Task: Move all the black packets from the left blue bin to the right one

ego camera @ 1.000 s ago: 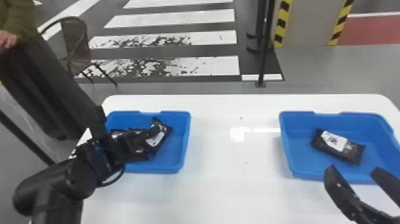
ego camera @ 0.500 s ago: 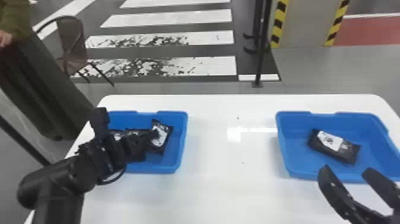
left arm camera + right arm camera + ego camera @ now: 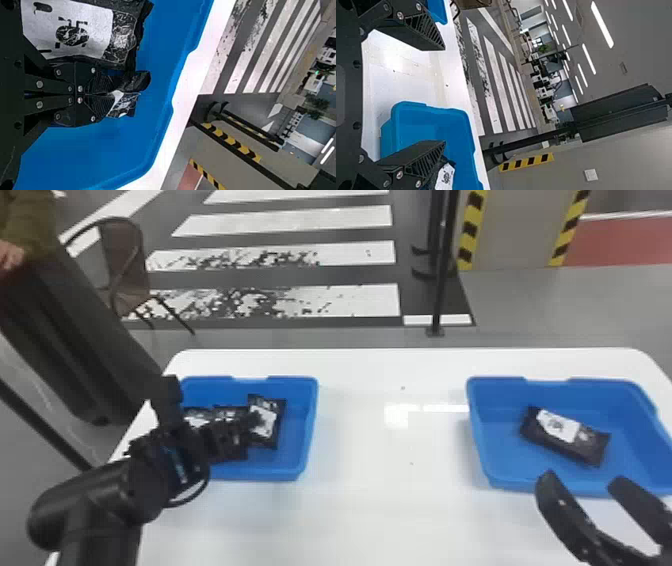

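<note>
- At the frame's left in the head view, the left gripper [image 3: 252, 423] clenches a black packet [image 3: 274, 435] inside the left blue bin [image 3: 309, 425].
- Other black packets [image 3: 196, 417] lie beside it in that bin.
- At right, one black packet [image 3: 559, 428] rests askew, label up, in the right blue bin [image 3: 477, 430].
- Lower right, the right gripper [image 3: 582, 480] hangs empty, jaws spread.
</note>
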